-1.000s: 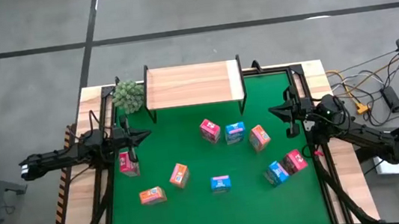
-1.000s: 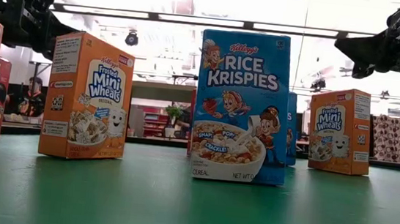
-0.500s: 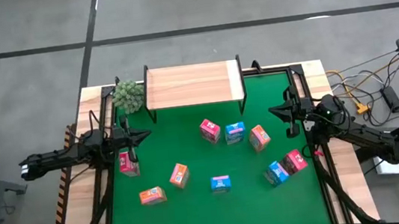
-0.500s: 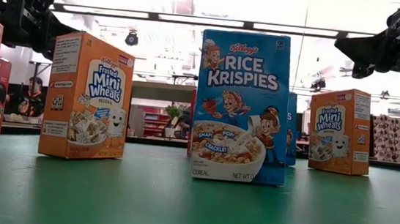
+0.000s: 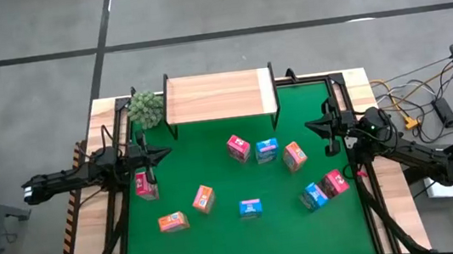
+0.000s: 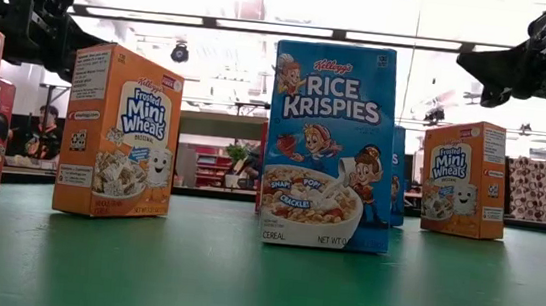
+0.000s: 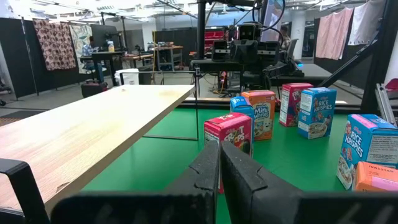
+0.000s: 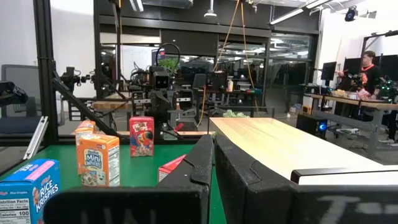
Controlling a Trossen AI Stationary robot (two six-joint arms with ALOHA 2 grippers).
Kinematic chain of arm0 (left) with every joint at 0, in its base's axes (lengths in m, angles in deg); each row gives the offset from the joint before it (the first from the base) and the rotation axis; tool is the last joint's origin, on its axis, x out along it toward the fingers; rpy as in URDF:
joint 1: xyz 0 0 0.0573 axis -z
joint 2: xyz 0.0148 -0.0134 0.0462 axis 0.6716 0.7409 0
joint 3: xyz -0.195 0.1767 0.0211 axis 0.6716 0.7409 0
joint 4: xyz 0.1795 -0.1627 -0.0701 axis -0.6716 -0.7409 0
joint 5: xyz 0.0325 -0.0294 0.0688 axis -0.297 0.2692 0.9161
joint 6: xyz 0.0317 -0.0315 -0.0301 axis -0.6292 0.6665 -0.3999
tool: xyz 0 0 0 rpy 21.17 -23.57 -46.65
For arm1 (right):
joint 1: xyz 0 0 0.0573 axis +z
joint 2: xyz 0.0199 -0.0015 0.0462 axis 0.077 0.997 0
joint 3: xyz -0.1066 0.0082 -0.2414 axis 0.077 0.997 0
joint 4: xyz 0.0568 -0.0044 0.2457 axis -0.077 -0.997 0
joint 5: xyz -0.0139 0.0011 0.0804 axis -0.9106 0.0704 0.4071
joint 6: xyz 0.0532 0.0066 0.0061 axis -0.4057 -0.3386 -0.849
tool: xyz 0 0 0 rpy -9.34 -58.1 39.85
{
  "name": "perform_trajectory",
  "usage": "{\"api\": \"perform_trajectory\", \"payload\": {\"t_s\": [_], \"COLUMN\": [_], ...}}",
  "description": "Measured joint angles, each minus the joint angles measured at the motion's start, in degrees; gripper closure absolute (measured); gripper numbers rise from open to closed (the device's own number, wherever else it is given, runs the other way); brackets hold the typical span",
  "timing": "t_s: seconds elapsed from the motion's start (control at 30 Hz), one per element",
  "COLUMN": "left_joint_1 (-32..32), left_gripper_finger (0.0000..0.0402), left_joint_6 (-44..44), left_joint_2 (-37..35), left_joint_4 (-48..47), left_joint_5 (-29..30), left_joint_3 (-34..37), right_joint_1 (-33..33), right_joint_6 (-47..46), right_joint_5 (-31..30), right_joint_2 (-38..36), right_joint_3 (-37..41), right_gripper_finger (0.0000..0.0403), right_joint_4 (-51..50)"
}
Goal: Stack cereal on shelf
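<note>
From above, the left gripper (image 5: 164,155) hovers clenched and empty at the left edge of the green mat (image 5: 221,230), and the right gripper (image 5: 312,126) hovers clenched and empty at the mat's right edge. The shelf (image 5: 219,96) stands at the mat's far side, beyond and between the two grippers, with nothing on it. The cereal is scattered on the mat between and nearer than the grippers: a pink-red box (image 5: 142,184) lies just beside the left gripper, an orange box (image 5: 294,155) is near the right gripper, and a blue box (image 5: 250,208) sits well apart from both. A green plant (image 5: 146,108) stands by the shelf's left end, beyond the left gripper.

At table height, the blue box (image 6: 331,146) stands upright in the middle, an orange box (image 6: 117,131) beside it, and both arms hang dark in the upper corners (well above the boxes).

In the left wrist view, the left gripper's fingers (image 7: 208,171) are pressed together; a pink-red box (image 7: 228,135) stands just ahead of them, and the shelf (image 7: 87,134) runs alongside.

In the right wrist view, the right gripper's fingers (image 8: 202,162) are likewise closed on nothing, with the shelf (image 8: 273,146) to one side and an orange box (image 8: 98,160) ahead on the other.
</note>
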Motion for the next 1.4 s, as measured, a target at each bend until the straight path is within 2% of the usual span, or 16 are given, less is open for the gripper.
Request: {"api": "perform_trajectory", "payload": {"t_s": [0.17,0.23,0.33,0.5,0.67,0.93,1.17,1.4], "left_joint_1": [0.0,0.1,0.1,0.1,0.1,0.1,0.1,0.1], "left_gripper_finger": [0.0402,0.0402,0.0402,0.0402,0.0402,0.0402,0.0402,0.0402], "left_joint_6": [0.4,4.7,14.0,17.9,16.2,17.8,16.7,15.8], "left_joint_2": [0.0,0.0,0.0,0.0,0.5,3.7,8.8,15.6], "left_joint_4": [0.3,2.1,8.8,24.5,35.7,49.3,57.2,56.9], "left_joint_5": [0.0,-0.1,0.0,0.0,-3.6,-17.4,-18.0,-17.7], "left_joint_3": [0.0,0.0,0.0,0.0,0.0,0.0,0.0,-4.3], "right_joint_1": [0.0,0.0,0.0,0.0,0.0,0.0,0.0,0.0], "right_joint_6": [0.7,-4.6,-11.5,-15.5,-14.9,-11.6,-11.8,-10.3], "right_joint_5": [0.0,0.1,-1.7,-3.0,-3.0,-3.5,-3.5,-3.6], "right_joint_2": [0.0,0.0,0.4,3.5,9.6,21.7,32.1,41.3], "right_joint_3": [0.0,0.0,0.0,-0.5,-6.2,-16.2,-23.6,-28.5], "right_gripper_finger": [0.0394,0.0394,0.0394,0.0394,0.0394,0.0394,0.0394,0.0394], "right_joint_4": [0.8,2.7,4.9,6.8,7.1,7.0,6.3,6.0]}}
